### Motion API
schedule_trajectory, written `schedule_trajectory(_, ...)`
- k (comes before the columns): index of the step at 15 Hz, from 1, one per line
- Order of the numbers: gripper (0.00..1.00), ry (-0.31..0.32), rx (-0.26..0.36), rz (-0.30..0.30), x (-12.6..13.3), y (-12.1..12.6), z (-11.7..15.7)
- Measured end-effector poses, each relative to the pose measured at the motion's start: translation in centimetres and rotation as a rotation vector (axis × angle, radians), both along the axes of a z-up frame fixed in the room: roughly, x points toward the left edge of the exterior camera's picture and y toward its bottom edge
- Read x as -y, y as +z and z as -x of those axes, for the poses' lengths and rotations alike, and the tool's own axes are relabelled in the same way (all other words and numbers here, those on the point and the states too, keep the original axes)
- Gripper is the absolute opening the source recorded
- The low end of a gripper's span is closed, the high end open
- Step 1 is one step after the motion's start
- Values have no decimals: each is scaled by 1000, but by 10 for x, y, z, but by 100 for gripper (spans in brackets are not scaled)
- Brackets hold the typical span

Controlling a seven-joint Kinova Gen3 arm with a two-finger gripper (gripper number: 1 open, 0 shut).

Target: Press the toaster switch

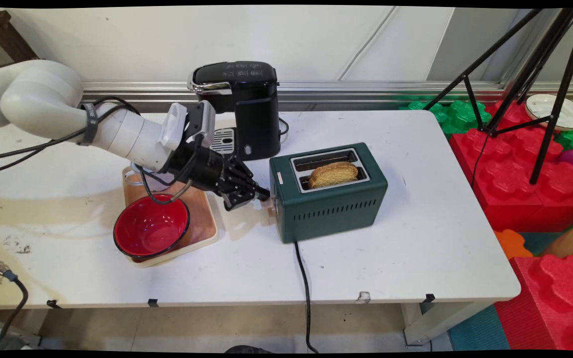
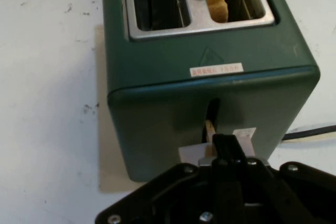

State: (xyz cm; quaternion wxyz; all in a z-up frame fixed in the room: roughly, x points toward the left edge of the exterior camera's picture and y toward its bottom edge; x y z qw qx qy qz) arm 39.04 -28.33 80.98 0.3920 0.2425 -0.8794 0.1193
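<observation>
- Gripper [image 1: 261, 195]: black, two-finger, reaching level from the left; fingers drawn together into a narrow tip, which meets the lever [image 2: 211, 129] on the toaster's end face. Nothing is held between them.
- Toaster [image 1: 334, 201]: dark green, two-slot, mid-desk, its short lever end turned toward the gripper; a black cord runs from it over the desk's near edge.
- Toast [image 1: 333, 174]: one browned slice standing up out of the nearer slot; the farther slot shows no bread.
- Red bowl [image 1: 151, 227]: black-rimmed, on the wooden tray [image 1: 202, 219] toward the desk's left side, below the arm's wrist.
- Coffee machine [image 1: 246, 107]: black, at the desk's far edge, behind the gripper and near the toaster's far left corner.
</observation>
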Motion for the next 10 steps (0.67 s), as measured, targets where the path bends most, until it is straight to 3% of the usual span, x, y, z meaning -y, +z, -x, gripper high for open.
schedule_trajectory(10, 0, -9, 7, -2, -3, -10, -3)
